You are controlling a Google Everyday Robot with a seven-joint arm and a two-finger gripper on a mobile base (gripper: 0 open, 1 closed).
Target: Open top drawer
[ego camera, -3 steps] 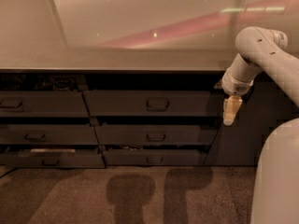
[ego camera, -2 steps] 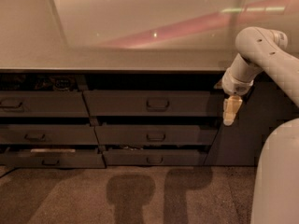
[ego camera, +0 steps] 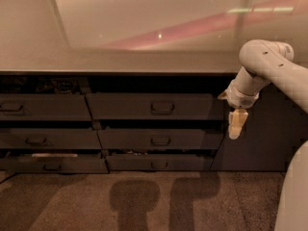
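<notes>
The top drawer is a wide dark grey front under the counter, with a small loop handle at its centre. It sits in line with the fronts beside and below it, with a dark gap above. My gripper hangs pointing down at the drawer's right end, to the right of the handle and about level with the drawer's lower edge. It holds nothing that I can see. My white arm reaches in from the right.
A grey counter runs over the drawers. Two lower fronts lie under the top drawer. A narrower column of drawers stands at left; its bottom one is slightly out. Carpet lies in front, with shadows.
My arm and gripper have moved down a little beside the drawer's right end. The drawers have not moved.
</notes>
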